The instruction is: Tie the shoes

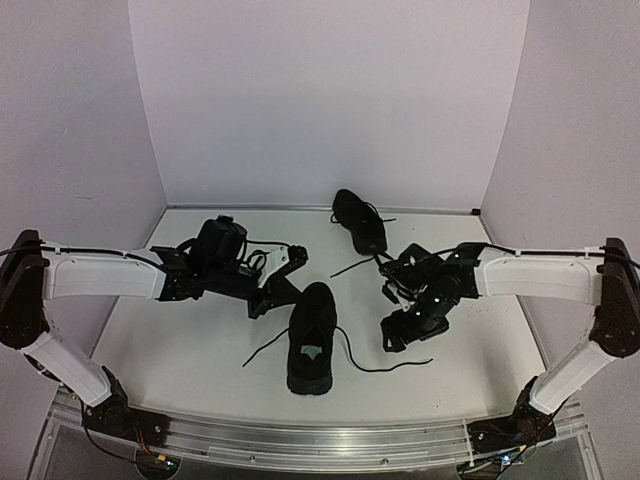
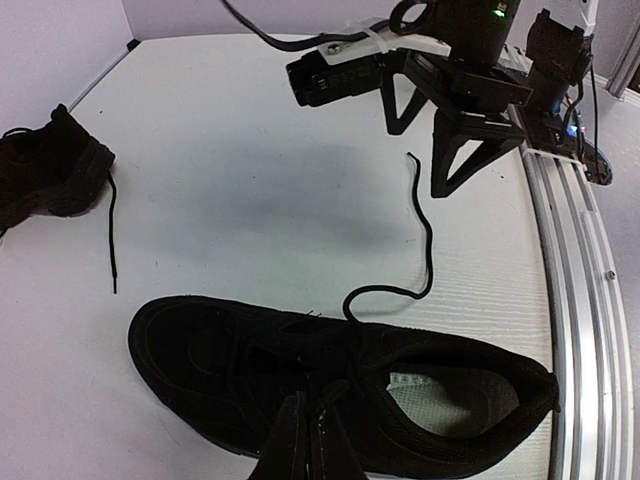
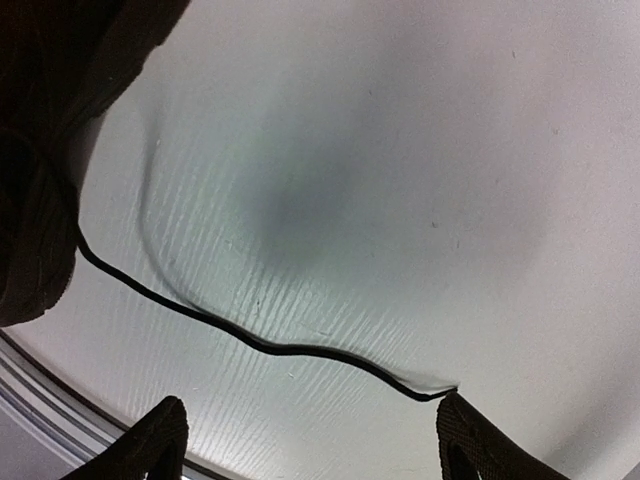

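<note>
Right gripper [image 3: 312, 405] is gaping empty over lace [image 3: 270, 348] (thin, flat: closing may miss it); left gripper [image 2: 305, 440] is sitting shut, hold unclear.

Near shoe [image 1: 311, 340] and far shoe [image 1: 360, 222]: plain black, with black laces [image 3: 275, 350]. Table [image 1: 180, 340]: white. Arm links [image 1: 100, 275]: white.

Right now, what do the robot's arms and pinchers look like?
The left arm and right arm are white tubes with black joints and bases, and thin black cables run along them. The left gripper and right gripper are black with pointed, triangular fingers. A tiny green light glows by the right wrist.
</note>
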Controlling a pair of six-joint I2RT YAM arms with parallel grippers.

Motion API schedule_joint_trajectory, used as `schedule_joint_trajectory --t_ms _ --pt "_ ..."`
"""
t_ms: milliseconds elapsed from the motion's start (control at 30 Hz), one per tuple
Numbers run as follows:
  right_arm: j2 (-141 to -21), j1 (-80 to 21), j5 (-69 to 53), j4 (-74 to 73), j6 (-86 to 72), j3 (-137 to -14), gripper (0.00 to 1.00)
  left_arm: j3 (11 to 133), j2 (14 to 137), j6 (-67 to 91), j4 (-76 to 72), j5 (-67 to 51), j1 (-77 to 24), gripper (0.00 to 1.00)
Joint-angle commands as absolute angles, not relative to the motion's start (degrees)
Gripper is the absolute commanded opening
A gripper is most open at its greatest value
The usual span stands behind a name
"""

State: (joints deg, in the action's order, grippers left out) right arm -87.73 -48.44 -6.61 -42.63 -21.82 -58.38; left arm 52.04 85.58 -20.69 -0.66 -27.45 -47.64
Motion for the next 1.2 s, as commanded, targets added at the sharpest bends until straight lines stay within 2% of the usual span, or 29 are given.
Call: schedule_joint_trajectory --t_ms 0,400,667,900,1167 --pt "-78.6 -48.5 -9.9 -32.5 -37.6 -48.9 0.83 53.9 86.2 -20.0 -4.3 -28.9 -47.8 0.00" --pt "-82.4 -48.5 -12.0 -20.6 -42.9 -39.7 0.84 54.5 86.9 -20.6 -3.9 -28.2 -47.8 0.00" --pt "-90.2 -45.7 -10.0 -18.4 -38.3 -42.2 0.82 54.3 87.1 -20.5 -4.1 -28.5 -47.8 0.00" --pt "-96.5 -41.2 -10.2 -17.7 -32.4 -50.5 0.77 53.8 87.2 -20.2 -5.3 -28.9 -47.8 0.00" --pt "-93.7 -41.2 -8.0 -19.8 -34.5 -52.1 0.62 52.9 86.4 -20.0 -5.7 -28.4 -47.8 0.00"
